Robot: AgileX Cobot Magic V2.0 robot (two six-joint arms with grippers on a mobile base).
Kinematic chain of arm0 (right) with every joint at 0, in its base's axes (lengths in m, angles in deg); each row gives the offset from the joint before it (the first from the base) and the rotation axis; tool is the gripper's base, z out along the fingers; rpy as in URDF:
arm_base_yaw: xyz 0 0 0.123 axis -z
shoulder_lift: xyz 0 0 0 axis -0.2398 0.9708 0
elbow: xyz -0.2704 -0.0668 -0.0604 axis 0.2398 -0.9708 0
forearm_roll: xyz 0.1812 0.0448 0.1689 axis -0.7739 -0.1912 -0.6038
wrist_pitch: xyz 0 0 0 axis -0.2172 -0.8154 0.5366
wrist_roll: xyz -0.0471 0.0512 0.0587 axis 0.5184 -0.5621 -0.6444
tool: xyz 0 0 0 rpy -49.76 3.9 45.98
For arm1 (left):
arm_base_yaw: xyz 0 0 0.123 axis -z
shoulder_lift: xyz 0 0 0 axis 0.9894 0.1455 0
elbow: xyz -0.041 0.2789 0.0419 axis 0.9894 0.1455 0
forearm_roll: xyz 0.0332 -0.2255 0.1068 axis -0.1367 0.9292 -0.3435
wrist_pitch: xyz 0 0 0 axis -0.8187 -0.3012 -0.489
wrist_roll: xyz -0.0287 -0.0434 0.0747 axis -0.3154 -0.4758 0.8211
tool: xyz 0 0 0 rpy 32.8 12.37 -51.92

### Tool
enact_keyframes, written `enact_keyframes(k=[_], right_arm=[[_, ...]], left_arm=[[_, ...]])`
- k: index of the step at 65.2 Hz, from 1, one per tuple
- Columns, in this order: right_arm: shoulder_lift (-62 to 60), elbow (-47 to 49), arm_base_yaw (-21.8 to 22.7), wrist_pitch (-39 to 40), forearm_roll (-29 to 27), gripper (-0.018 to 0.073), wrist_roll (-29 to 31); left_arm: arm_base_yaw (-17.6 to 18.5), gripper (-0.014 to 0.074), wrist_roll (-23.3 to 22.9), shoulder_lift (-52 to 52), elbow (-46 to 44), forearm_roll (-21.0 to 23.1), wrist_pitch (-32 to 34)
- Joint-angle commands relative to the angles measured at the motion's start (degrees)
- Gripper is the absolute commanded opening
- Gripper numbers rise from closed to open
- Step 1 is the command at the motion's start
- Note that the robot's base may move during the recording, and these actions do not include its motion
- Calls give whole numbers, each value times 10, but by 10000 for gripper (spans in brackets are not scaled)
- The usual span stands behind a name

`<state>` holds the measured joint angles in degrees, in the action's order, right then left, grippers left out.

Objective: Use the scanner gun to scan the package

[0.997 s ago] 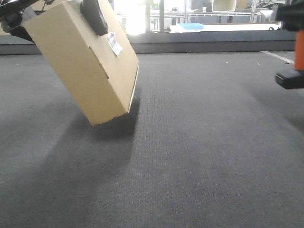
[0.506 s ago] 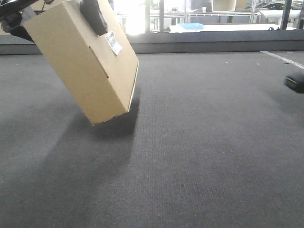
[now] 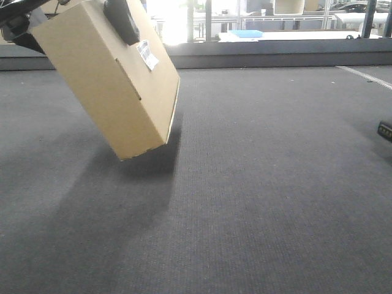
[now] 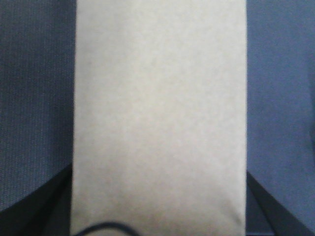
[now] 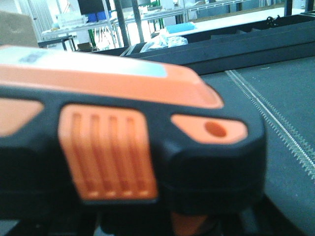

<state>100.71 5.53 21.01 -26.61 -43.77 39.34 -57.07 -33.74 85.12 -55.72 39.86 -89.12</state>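
package [image 3: 107, 79]: plain tan cardboard, paler along its narrow right edge
label [image 3: 147, 55]: white with dark print
slot mark [image 3: 127, 78]: thin dark line
scanner gun [image 5: 123, 147]: black body, orange top stripe, orange ribbed panel, small orange patch
carpeted surface [image 3: 257, 184]: dark grey, fine ribbed weave; bluish in the left wrist view

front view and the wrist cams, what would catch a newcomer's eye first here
The tan package comes first. It is big and tilted corner-down over the grey carpet at the left of the front view, with a white label near its top. Next is the scanner gun, orange and black, filling the right wrist view close up and blurred.
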Motion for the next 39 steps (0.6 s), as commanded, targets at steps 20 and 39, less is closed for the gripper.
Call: enact_keyframes(k=[20,39], right_arm=[[74,1,2,120,-35,-169,-3],[90,1,2,120,-37,-169,-3]], left_arm=[[3,-111,3,-2,0,4,14],[3,-111,3,-2,0,4,14]])
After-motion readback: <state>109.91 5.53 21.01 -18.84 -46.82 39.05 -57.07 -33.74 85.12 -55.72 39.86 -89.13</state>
